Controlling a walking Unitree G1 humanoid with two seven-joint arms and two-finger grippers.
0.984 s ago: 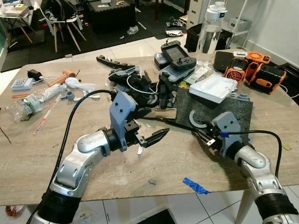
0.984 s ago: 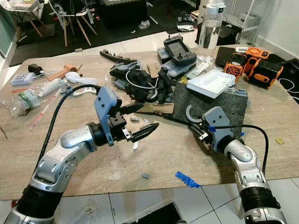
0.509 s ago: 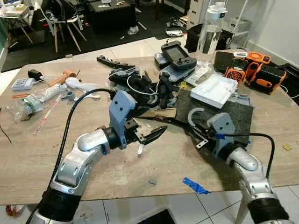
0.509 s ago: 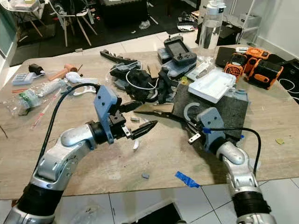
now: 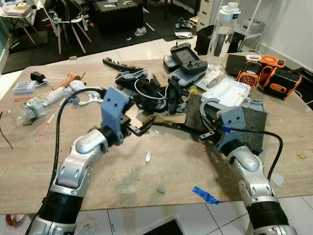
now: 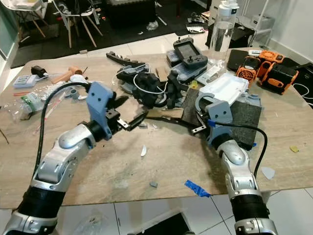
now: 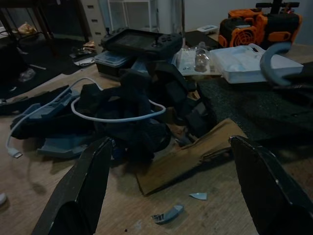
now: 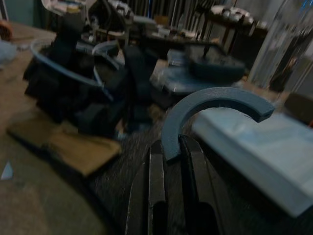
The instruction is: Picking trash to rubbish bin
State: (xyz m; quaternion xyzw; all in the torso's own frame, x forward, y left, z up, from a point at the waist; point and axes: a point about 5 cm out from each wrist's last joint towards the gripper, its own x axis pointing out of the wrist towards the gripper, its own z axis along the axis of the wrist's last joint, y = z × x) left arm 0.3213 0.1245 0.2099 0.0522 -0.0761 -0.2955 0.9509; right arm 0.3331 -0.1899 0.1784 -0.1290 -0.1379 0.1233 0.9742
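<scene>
My right gripper is shut on a grey C-shaped plastic ring and holds it just above the dark felt mat; from the head the ring arches over the fingers. My left gripper is open, low over the table, pointing at a brown cardboard scrap. In the left wrist view the scrap lies between the spread fingers, with small pale shards in front. A white shard, a grey bit and blue tape lie on the wooden table.
A black tangle of parts with a white cable sits behind the cardboard. Further back are a handheld controller, a white tray, a clear bottle and orange tools. A crushed plastic bottle lies at the left.
My right gripper closed on the grey ring and raised it off the mat. My left gripper moved forward and slightly left, away from the white shard, toward the cardboard.
</scene>
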